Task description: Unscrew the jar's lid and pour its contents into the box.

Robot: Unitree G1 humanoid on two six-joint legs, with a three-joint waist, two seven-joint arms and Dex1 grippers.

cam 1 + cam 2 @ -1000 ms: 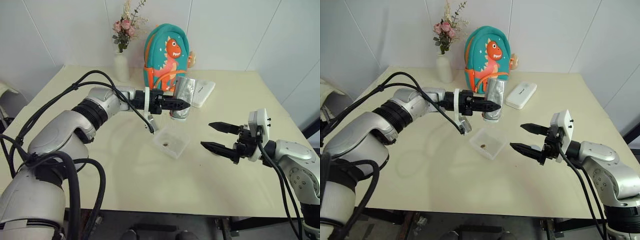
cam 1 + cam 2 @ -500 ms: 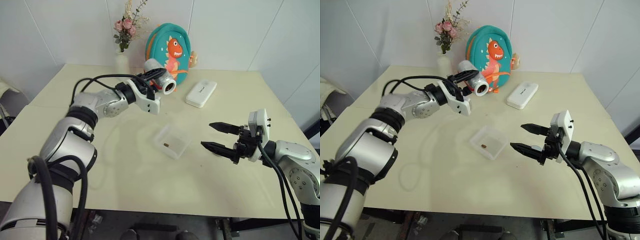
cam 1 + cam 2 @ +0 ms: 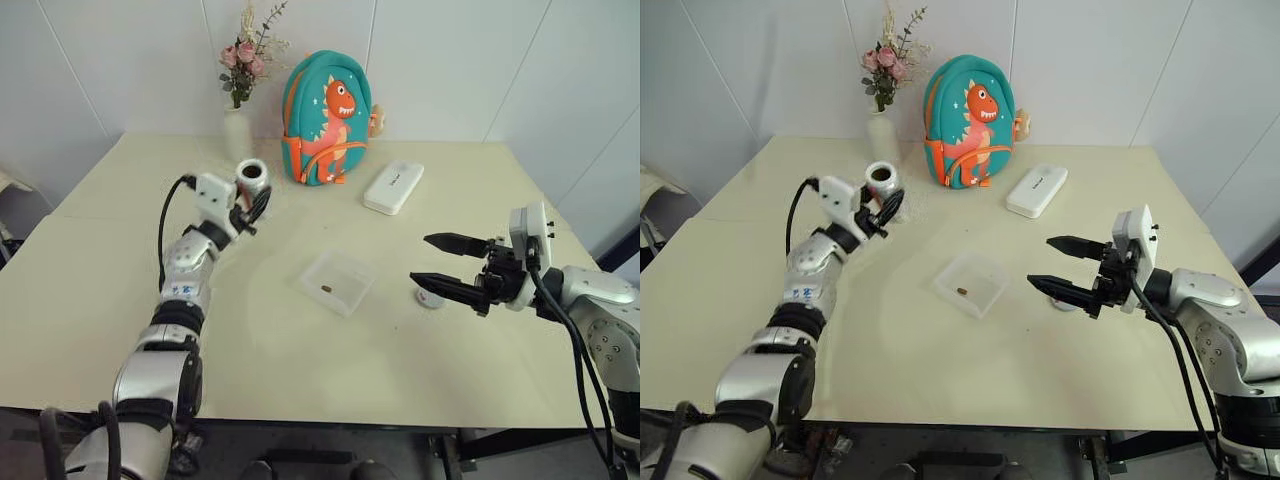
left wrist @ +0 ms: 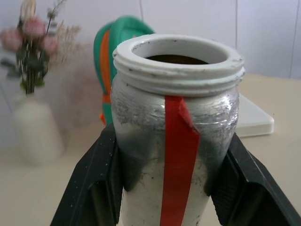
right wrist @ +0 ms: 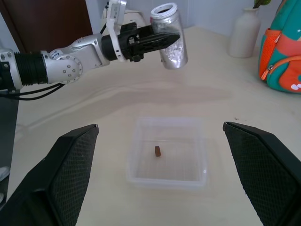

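Swung jar (image 3: 250,176) off the box (image 3: 340,281), now upright well to its left, mouth up to stop spilling. Left gripper (image 5: 162,40) clamped on jar. Right gripper (image 3: 440,262) spread, empty, right of box. Lid (image 3: 430,298) on table below it. One brown bit (image 5: 157,151) in box.

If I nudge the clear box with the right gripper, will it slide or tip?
Probably slide: the box is shallow and flat-bottomed on the smooth table. It looks thin and light, holding one brown bit, so a touch from the open right gripper may skid it.
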